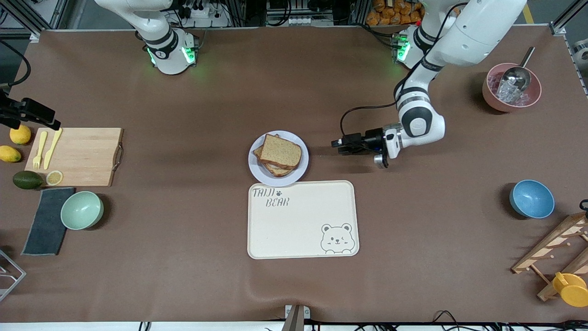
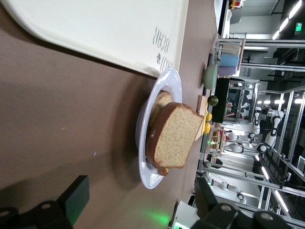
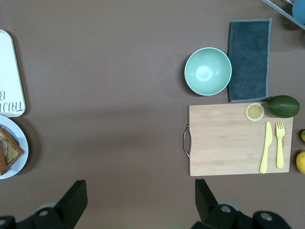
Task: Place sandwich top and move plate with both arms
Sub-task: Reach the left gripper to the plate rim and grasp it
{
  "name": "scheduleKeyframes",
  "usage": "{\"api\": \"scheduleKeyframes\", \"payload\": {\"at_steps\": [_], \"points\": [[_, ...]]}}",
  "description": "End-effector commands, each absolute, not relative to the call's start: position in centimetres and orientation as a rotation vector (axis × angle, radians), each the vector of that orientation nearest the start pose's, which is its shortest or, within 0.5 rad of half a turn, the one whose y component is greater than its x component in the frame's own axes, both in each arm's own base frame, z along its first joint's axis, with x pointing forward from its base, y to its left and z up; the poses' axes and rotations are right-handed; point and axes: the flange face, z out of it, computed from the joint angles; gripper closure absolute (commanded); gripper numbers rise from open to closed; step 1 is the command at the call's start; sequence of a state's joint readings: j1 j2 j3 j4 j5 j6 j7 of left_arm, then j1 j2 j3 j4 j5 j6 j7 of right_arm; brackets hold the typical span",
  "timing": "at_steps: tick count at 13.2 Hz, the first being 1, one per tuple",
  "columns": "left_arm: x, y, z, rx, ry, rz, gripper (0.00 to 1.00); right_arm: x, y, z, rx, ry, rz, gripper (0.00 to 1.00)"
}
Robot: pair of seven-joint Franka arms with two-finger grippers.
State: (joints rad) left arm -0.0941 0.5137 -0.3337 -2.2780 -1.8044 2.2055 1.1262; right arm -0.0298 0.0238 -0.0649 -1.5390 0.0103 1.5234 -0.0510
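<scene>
Cream bear-print tray (image 1: 303,219) lies nearest the front camera; just past it, touching its edge, the plate (image 1: 298,172) carries the sandwich top (image 1: 280,151), already stacked. Left gripper (image 1: 339,144) hovers beside the plate, jaws apart. Right gripper (image 3: 138,202), jaws apart, waits over the worktop. Next, both must grip the rim.
</scene>
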Motion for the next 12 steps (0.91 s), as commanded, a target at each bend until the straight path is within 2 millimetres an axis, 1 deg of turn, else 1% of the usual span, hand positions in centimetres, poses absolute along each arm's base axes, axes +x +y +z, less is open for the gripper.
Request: {"api": "scheduleKeyframes", "payload": {"at_steps": [1,2,4,6,7,9,10,12], "points": [[43.2,-27.8,13.1,1.897,0.143,-0.017,0.10,55.0,-5.0,62.5,-3.145,0.075,0.046,0.00],[43.2,-28.7,13.0,1.887,0.148,-0.018,0.15,55.0,-5.0,62.5,-3.145,0.075,0.046,0.00],[43.4,-29.4,12.3,1.879,0.137,-0.009,0.23,55.0,-4.8,62.5,-3.145,0.077,0.046,0.00],[43.6,-29.5,10.7,1.878,0.116,0.007,0.30,55.0,-4.6,62.5,-3.142,0.075,0.041,0.00],[43.8,-29.6,10.4,1.878,0.114,0.010,0.32,55.1,-4.7,62.6,-3.141,0.077,0.036,0.00],[44.5,-29.9,10.3,1.869,0.113,0.020,0.39,55.2,-4.6,62.4,-3.132,0.079,0.040,0.00],[44.8,-30.5,10.3,1.863,0.107,0.022,0.39,55.2,-4.6,62.4,-3.132,0.077,0.040,0.00],[45.3,-30.9,10.3,1.858,0.102,0.028,0.44,55.1,-4.9,62.6,-3.132,0.086,0.035,0.00]]}}
